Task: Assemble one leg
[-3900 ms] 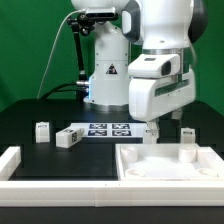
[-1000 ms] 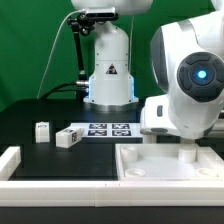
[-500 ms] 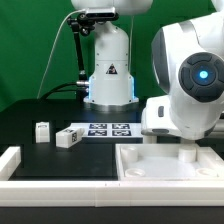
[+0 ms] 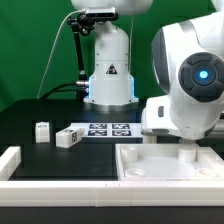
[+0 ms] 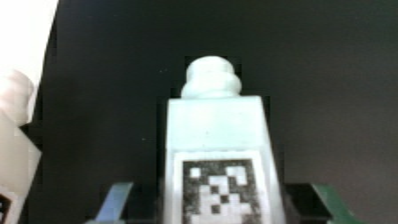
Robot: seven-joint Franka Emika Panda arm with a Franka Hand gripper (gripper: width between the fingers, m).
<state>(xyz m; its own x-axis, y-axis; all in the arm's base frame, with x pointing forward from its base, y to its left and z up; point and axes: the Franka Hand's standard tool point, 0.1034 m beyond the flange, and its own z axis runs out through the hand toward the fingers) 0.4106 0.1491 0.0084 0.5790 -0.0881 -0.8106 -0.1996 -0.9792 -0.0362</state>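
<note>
In the wrist view a white leg (image 5: 217, 130) with a black-and-white tag on its near face and a rounded peg at its far end lies between my fingers. My gripper (image 5: 221, 202) is closed on the leg. Its fingers (image 5: 121, 200) stand on either side of the leg. In the exterior view the arm's large housing (image 4: 190, 90) hides the gripper. It hangs low over the black table behind the large white panel (image 4: 170, 168). Two more legs (image 4: 42, 131) (image 4: 66, 137) lie on the black table at the exterior view's left.
The marker board (image 4: 108, 129) lies on the table in front of the robot base (image 4: 108, 70). A white rail (image 4: 18, 162) runs along the front left. The panel's raised rim sits close in front of the arm.
Since 3.9 s ago the arm has turned and come lower over the right side, so its housing now hides the gripper. Nothing has visibly moved in the last second.
</note>
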